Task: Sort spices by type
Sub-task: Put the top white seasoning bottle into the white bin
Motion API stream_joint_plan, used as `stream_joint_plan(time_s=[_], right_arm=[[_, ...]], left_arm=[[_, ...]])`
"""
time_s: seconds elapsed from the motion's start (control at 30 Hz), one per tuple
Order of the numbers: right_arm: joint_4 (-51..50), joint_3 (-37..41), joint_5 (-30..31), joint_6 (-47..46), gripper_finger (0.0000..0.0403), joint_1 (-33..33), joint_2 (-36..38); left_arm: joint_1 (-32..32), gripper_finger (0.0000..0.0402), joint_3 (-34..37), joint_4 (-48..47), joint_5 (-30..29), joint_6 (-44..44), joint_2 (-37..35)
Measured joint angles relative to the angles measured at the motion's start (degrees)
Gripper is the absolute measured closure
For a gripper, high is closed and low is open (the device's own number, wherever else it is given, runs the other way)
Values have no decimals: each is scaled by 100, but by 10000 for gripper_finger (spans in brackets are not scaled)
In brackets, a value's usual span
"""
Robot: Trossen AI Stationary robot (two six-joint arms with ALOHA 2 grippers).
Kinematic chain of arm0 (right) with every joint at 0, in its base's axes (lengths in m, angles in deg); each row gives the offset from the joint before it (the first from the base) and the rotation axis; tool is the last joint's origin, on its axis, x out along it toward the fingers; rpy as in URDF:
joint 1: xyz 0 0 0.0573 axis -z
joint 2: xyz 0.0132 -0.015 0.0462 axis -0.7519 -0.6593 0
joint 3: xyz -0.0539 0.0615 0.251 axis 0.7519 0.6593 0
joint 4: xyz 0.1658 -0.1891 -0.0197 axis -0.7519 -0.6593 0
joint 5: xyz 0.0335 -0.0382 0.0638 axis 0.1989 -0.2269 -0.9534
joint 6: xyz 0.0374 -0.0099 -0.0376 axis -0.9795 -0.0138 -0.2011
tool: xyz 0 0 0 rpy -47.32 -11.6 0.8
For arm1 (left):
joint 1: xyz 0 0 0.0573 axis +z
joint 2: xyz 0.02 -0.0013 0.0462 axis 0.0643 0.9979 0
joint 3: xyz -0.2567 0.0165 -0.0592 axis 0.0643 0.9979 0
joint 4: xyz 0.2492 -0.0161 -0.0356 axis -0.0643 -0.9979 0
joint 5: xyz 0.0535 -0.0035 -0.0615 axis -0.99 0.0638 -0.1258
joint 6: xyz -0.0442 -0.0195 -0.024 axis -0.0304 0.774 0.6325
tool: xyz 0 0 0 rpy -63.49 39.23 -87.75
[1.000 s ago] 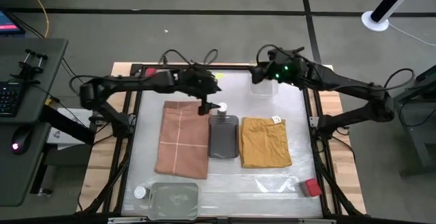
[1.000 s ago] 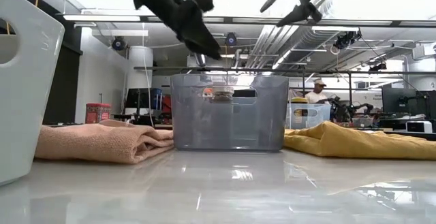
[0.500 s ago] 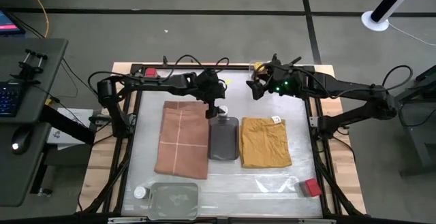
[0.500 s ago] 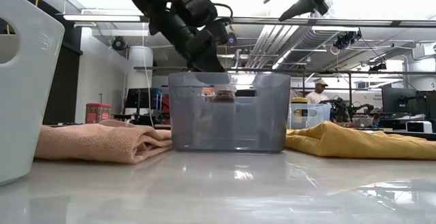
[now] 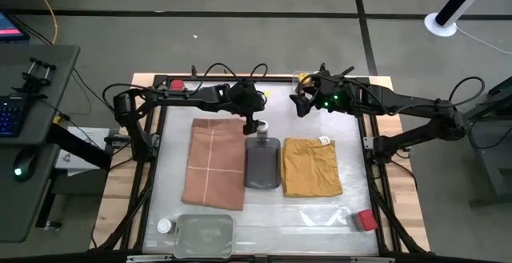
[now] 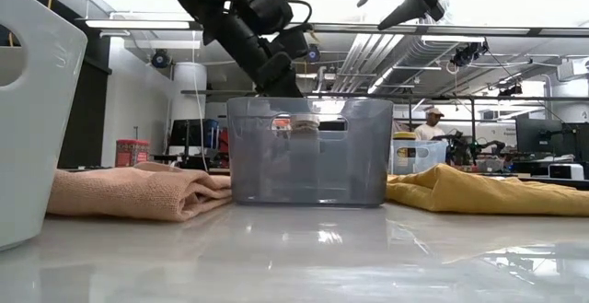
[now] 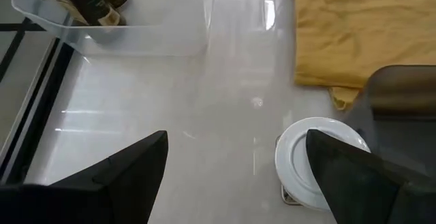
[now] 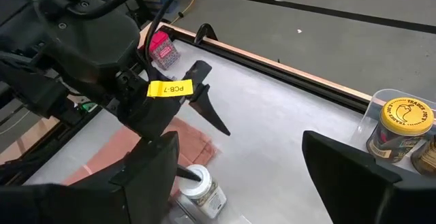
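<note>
Table (image 5: 352,135): pale top seen from above, with wooden strips along its left and right edges.
White jar, near: a white-capped jar (image 5: 164,225) stands by the near-left corner, just left of a clear tray (image 5: 205,235) at the near edge.
Pink cloth (image 5: 214,163): folded, left of centre.
Red tin, far: a red tin (image 5: 176,84) stands by the far-left corner.
Left arm: reaches from the left edge across the far side of the table.
Left gripper (image 5: 254,125): hangs over the far centre with its fingers spread wide; in the left wrist view the second white-capped jar (image 7: 317,163) sits partly under the right finger but neither finger touches it.
White jar, far: stands just beyond the far end of the grey tray (image 5: 262,161), close to it.
Grey tray: dark, rectangular, between the pink cloth and the yellow cloth (image 5: 311,165).
Yellow cloth: folded, right of centre.
Right gripper (image 5: 298,103): raised over the far edge right of centre, fingers spread apart, holding nothing.
Yellow-capped jars: two dark jars (image 8: 398,130) stand together in a clear tray (image 7: 136,37) at the far edge, below the right gripper.
Red tin, near: the second red tin (image 5: 367,220) lies by the near-right corner.
</note>
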Motion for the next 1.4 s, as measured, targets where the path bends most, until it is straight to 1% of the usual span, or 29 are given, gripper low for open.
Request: stream_joint_plan(time_s=[0.17, 0.23, 0.37, 0.63, 0.8, 0.87, 0.93, 1.0, 1.1, 1.17, 1.23, 1.3, 1.4], right_arm=[[-1, 2, -2, -17, 96, 0, 0], [-1, 2, -2, -19, 96, 0, 0], [1, 2, -2, -31, 96, 0, 0], [1, 2, -2, -37, 96, 0, -2], [-1, 2, -4, -35, 96, 0, -2], [-3, 4, -2, -37, 96, 0, -2], [-30, 4, -6, -33, 96, 0, -4], [-48, 4, -9, -34, 96, 0, -4], [-62, 4, -6, -30, 96, 0, -4], [-64, 4, -5, -27, 96, 2, -4], [-69, 4, -4, -26, 96, 2, -4], [-66, 4, -4, -25, 96, 2, -4], [-69, 4, -4, -24, 96, 2, -4]], left_arm=[[0, 69, -4, 8, -236, -177, -1], [2, 69, -4, -26, -245, -189, -17], [-6, 69, -2, -50, 51, -4, -17], [-47, 69, -58, -66, 128, 307, -50], [-37, 69, -244, -78, 757, 877, -201], [-65, 69, -243, -165, 1143, 1062, -228], [-161, 69, -242, -384, 1347, 1144, -229], [-309, 69, -238, -594, 1247, 1075, -188], [-539, 69, -233, -725, 622, 938, -98], [-665, 69, -237, -559, 162, 863, -26], [-736, 69, -237, -589, -114, 856, -16], [-780, 69, -249, -543, -268, 888, 21], [-793, 69, -236, -655, -316, 943, 37]])
